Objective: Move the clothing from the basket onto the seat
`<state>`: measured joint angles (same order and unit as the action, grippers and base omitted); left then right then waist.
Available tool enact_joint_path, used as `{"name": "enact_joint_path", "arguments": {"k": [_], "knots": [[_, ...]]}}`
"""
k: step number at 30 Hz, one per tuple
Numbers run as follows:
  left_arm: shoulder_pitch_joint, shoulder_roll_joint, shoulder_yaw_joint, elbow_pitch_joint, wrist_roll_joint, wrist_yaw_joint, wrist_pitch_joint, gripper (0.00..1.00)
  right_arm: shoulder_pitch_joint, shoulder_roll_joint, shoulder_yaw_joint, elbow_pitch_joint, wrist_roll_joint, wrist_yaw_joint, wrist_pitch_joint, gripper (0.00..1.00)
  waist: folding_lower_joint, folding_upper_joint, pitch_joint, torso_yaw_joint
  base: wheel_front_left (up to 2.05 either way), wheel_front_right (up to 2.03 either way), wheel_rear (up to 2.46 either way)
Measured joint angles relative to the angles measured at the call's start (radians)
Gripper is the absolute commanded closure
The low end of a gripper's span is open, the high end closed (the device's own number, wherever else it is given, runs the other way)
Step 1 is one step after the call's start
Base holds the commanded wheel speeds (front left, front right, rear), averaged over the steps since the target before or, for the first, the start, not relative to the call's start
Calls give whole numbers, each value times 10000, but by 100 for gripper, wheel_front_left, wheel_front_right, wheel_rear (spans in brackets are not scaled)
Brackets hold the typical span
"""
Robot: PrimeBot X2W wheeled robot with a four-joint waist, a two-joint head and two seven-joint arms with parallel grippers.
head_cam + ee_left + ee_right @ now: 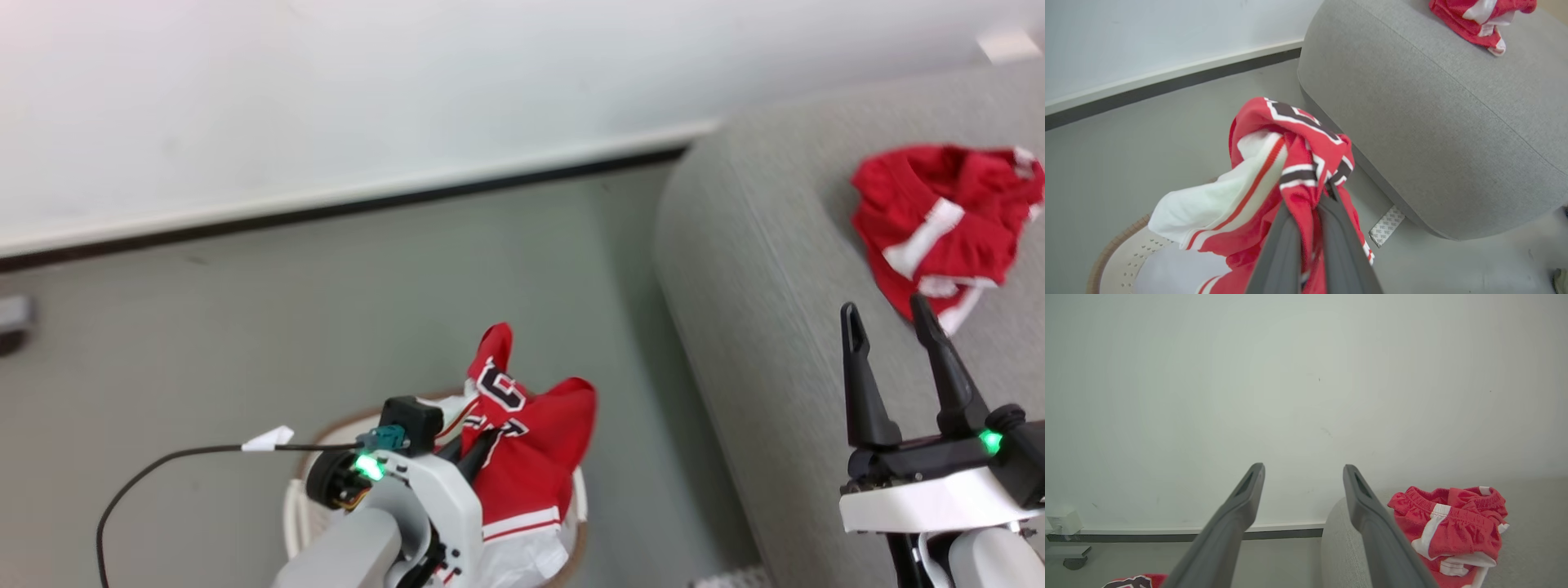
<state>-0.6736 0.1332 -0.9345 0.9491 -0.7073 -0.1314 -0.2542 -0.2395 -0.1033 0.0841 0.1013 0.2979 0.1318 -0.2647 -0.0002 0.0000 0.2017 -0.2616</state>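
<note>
Clothing (pixel 531 457) lies in two places. One red piece, a lettered top (pixel 1290 163) with black, white-edged characters and a white panel with a red stripe, is bunched in the left gripper (pixel 1310 204). Its two dark fingers are clenched on a fold of the fabric, and cloth spills out on either side of them. The top hangs directly over the basket (pixel 1114 249), whose brown rim and perforated white wall show beneath it in the left wrist view. In the head view the top's striped hem drops beside the pale forearm toward the basket (pixel 294 506); whether its lowest edge touches the basket cannot be told. A pale lining (pixel 1175 269) shows inside the basket.

The second piece, red shorts (pixel 939 220) with white side stripes, lies crumpled on top of the seat (pixel 775 286), well back from its rounded front edge. The seat stands to the robot's right of the basket, with a strip of grey floor (pixel 326 310) between them.

The right gripper (pixel 886 327) hovers above the seat, just short of the shorts. Its fingers are spread wide and hold nothing; in the right wrist view the right gripper's fingers point toward the white wall (pixel 1306 375), with the shorts (pixel 1453 531) beside the right finger.

A black cable (pixel 163 461) runs from the left wrist across the floor.
</note>
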Motion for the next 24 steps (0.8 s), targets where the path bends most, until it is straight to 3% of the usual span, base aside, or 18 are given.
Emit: {"name": "enact_joint_path", "arguments": {"k": [4, 12, 17, 24], "knots": [[-29, 73, 115, -564, 176, 8, -71, 100, 198, -15, 136, -8, 121, 0, 0, 0, 0, 0, -609, 479, 0, 0, 0], [-26, 502, 1283, -2987, 623, 387, -88, 100, 560, -44, 535, -6, 194, 0, 0, 0, -1, 0, -1497, 1197, 0, 0, 0], [64, 826, 2102, -4598, 754, 621, -88, 100, 780, -35, 940, 136, 203, 0, -2, 0, -1, 0, -1889, 1424, 0, 0, 0], [152, 1244, 2470, -6063, 830, 903, -65, 100, 800, -25, 1442, 313, 130, 0, 0, 0, 0, 0, -2097, 1558, 0, 0, 0]]}}
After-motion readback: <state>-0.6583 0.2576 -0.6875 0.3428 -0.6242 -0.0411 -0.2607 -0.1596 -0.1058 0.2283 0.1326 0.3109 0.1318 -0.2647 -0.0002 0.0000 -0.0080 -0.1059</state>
